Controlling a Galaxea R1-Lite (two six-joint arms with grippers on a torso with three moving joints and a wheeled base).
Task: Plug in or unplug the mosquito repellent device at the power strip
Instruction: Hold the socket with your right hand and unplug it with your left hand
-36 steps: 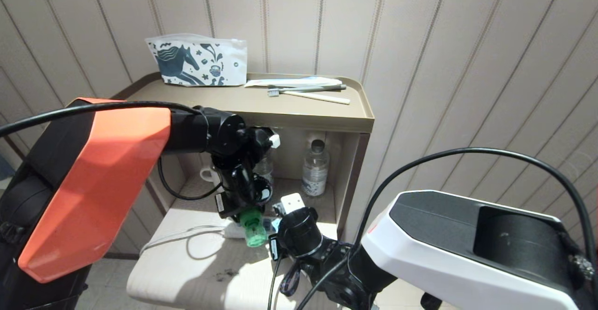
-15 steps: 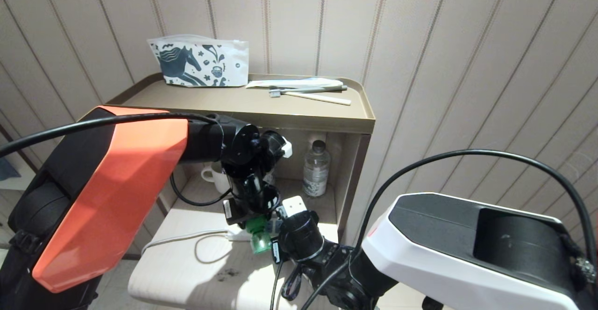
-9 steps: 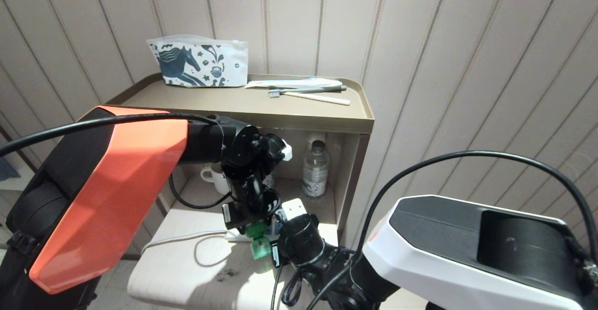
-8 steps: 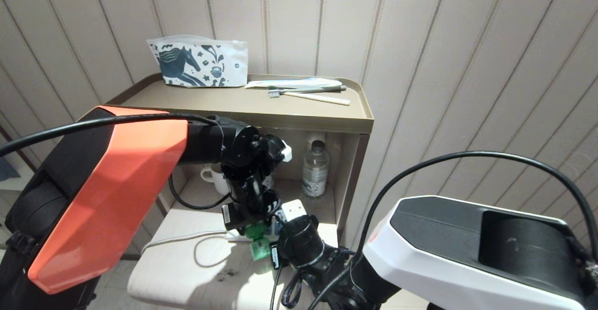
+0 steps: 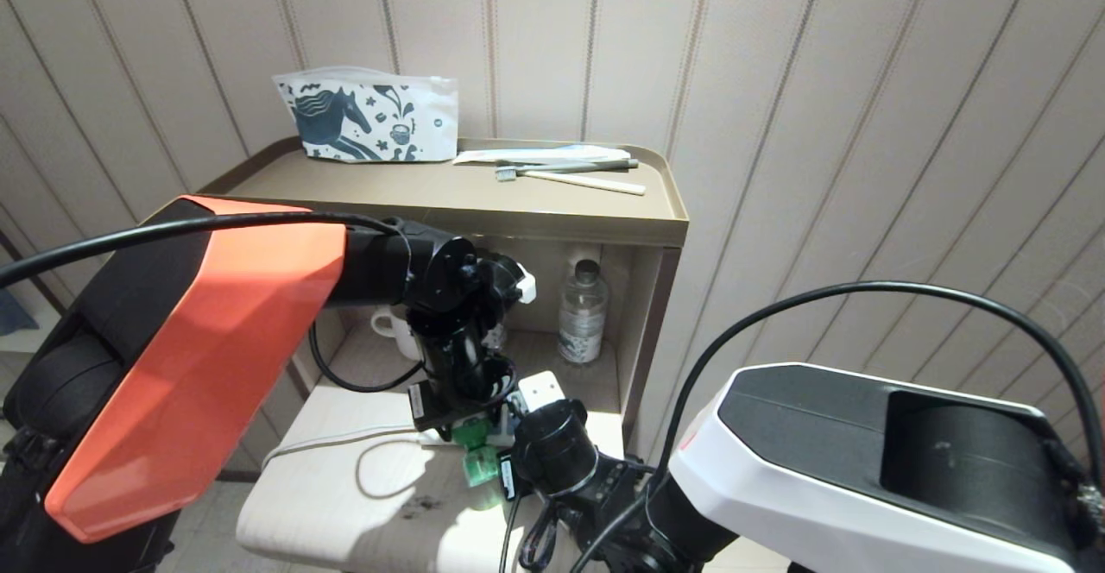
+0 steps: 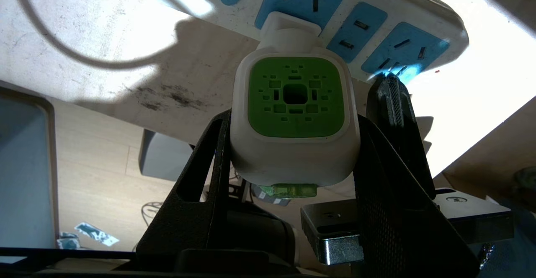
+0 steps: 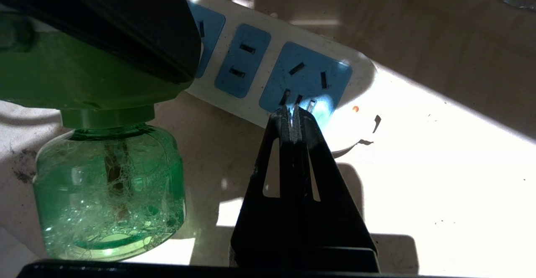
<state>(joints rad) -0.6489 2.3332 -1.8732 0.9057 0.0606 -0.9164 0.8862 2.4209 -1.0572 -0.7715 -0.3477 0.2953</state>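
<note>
The mosquito repellent device (image 6: 295,119), white with a green face, sits between the fingers of my left gripper (image 6: 305,102), which is shut on its sides. Its white plug end meets a blue socket of the power strip (image 6: 431,22); how deep it sits I cannot tell. The device's green bottle (image 7: 109,194) hangs beside the strip (image 7: 356,64). My right gripper (image 7: 293,112) is shut, its tips resting on the strip's end socket. In the head view the device (image 5: 479,462) shows below the left wrist, on the strip (image 5: 434,437).
The strip lies on a pale stool top (image 5: 328,504), its white cord (image 5: 345,445) looping left. Behind stands a cabinet (image 5: 552,210) with a horse-print pouch (image 5: 367,116) and toothbrushes (image 5: 570,172) on top. A water bottle (image 5: 583,314) and a mug (image 5: 388,327) sit in its niche.
My left gripper has carried the device down a little, closer onto the strip. The right gripper has stayed at the strip's end.
</note>
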